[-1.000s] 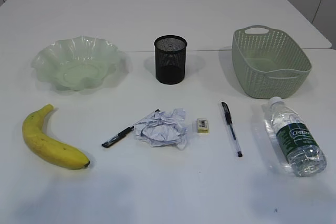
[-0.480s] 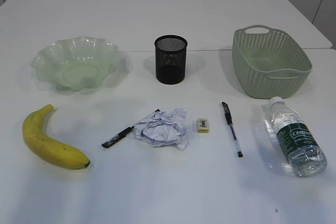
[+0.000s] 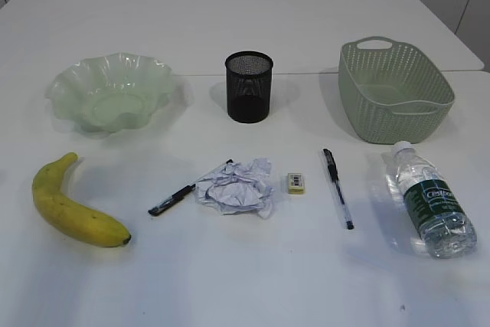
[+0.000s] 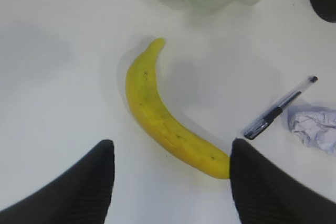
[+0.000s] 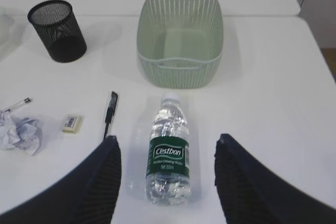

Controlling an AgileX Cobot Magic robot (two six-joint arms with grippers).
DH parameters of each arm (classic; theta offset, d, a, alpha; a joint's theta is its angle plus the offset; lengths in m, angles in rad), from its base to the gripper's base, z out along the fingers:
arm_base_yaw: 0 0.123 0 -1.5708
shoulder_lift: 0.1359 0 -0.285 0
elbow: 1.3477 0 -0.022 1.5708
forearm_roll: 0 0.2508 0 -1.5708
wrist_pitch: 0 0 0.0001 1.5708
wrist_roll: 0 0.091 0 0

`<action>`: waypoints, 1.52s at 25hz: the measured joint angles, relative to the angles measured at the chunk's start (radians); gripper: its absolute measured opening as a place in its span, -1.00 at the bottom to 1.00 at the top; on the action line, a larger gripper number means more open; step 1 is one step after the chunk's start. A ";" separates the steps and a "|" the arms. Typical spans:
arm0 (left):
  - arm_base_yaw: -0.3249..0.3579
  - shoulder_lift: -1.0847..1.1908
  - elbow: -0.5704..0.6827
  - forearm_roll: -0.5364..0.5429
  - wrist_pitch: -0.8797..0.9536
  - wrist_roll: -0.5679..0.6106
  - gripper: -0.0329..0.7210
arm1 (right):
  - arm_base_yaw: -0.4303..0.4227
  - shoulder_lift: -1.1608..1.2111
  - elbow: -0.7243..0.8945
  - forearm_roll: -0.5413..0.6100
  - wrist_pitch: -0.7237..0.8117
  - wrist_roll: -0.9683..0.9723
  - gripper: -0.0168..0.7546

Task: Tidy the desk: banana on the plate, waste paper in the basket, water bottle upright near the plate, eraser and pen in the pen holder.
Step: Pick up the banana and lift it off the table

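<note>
- Left gripper (image 4: 170, 182) hangs short of the banana (image 3: 73, 204) by the tabletop's near left edge, jaws apart and empty; better to lower square across its thick middle.
- Right gripper (image 5: 167, 182), jaws apart, waits above the lying bottle (image 5: 168, 153), near right.
- Plate (image 3: 111, 91) sits far left: carry the banana there.

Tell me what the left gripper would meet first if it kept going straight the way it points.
Probably the banana: it lies between the open left gripper fingers in the wrist view, though height above it is unclear.
</note>
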 joint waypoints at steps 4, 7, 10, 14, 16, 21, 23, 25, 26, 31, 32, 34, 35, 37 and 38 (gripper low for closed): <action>0.000 0.097 -0.001 -0.017 -0.032 -0.039 0.37 | 0.000 0.100 -0.042 0.039 0.041 0.000 0.15; 0.000 0.164 -0.005 -0.046 -0.048 -0.045 0.37 | 0.000 0.166 -0.075 0.068 0.062 0.000 0.14; 0.000 0.235 -0.026 -0.076 -0.054 -0.045 0.37 | 0.000 0.223 -0.097 0.104 0.064 0.000 0.14; 0.000 0.328 -0.067 -0.096 -0.075 -0.054 0.36 | 0.000 0.268 -0.105 0.124 0.064 0.000 0.14; -0.006 0.366 -0.085 -0.097 -0.081 -0.061 0.36 | 0.000 0.278 -0.105 0.126 0.066 -0.004 0.14; -0.055 0.450 -0.102 -0.055 -0.103 -0.115 0.36 | 0.000 0.285 -0.105 0.128 0.066 -0.008 0.14; -0.069 0.469 -0.102 -0.009 -0.104 -0.171 0.36 | 0.000 0.285 -0.105 0.128 0.066 -0.009 0.14; -0.077 0.475 -0.102 0.041 -0.106 -0.241 0.36 | 0.000 0.285 -0.105 0.128 0.066 -0.009 0.14; -0.079 0.475 -0.102 0.060 -0.106 -0.267 0.36 | 0.000 0.285 -0.105 0.128 0.066 -0.009 0.14; -0.084 0.480 -0.102 0.091 -0.106 -0.397 0.36 | 0.000 0.285 -0.105 0.128 0.064 -0.011 0.14; -0.086 0.484 -0.102 0.094 -0.106 -0.427 0.36 | 0.000 0.285 -0.105 0.128 0.064 -0.012 0.14; -0.086 0.496 -0.102 0.107 -0.104 -0.483 0.36 | 0.000 0.285 -0.105 0.128 0.062 -0.013 0.14; -0.086 0.503 -0.102 0.111 -0.100 -0.508 0.36 | 0.000 0.285 -0.105 0.128 0.062 -0.013 0.14; -0.086 0.513 -0.102 0.119 -0.100 -0.536 0.36 | 0.000 0.285 -0.105 0.128 0.060 -0.013 0.14; -0.086 0.517 -0.102 0.124 -0.100 -0.540 0.36 | 0.000 0.285 -0.105 0.128 0.060 -0.013 0.14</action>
